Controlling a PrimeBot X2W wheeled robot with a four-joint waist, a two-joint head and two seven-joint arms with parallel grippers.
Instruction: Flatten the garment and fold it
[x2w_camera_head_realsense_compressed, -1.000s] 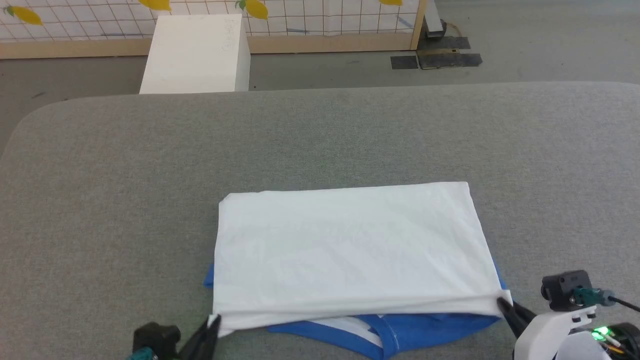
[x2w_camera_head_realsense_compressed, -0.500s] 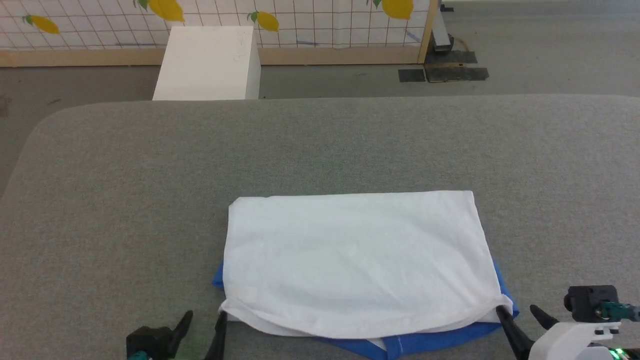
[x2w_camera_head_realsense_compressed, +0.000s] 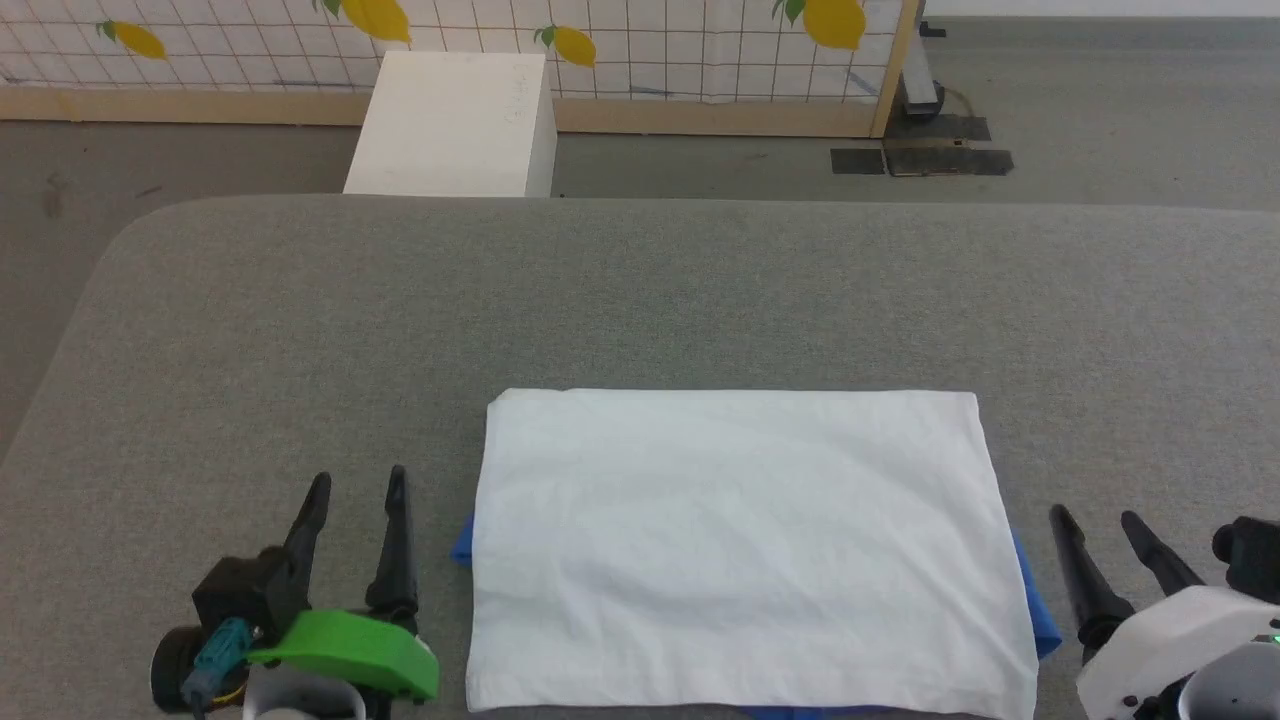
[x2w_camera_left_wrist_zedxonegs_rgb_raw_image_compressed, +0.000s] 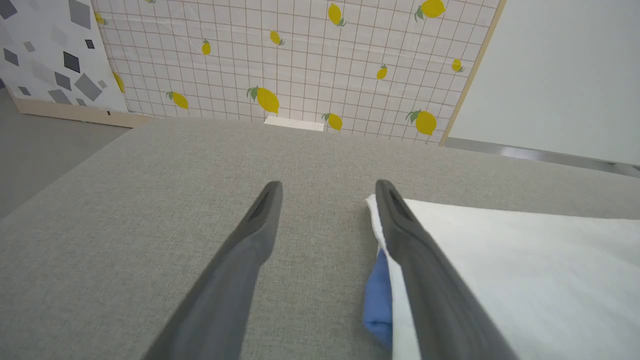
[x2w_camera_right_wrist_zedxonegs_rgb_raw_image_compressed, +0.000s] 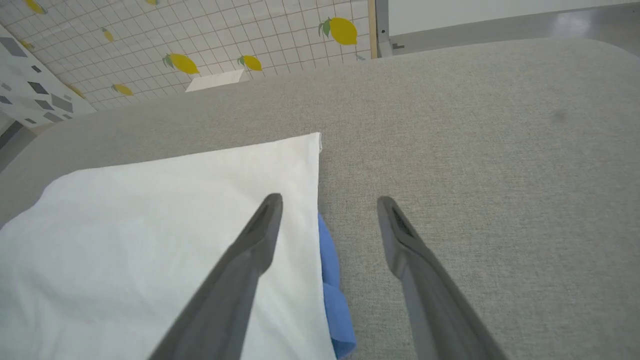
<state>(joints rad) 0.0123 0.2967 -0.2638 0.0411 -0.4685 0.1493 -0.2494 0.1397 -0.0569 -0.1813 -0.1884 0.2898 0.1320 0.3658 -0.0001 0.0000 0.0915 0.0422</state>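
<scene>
Folding is looking nearly done: the garment (x2w_camera_head_realsense_compressed: 735, 545) is lying as a flat white rectangle on the grey table (x2w_camera_head_realsense_compressed: 640, 290), blue edges peeking out beneath. I am holding my left gripper (x2w_camera_head_realsense_compressed: 358, 476) and right gripper (x2w_camera_head_realsense_compressed: 1092, 515) open and empty beside it; perhaps only tidying is remaining.

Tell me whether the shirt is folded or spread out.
Folded. The garment lies as a compact white rectangle on the grey table, with blue layers peeking from beneath both side edges.
</scene>
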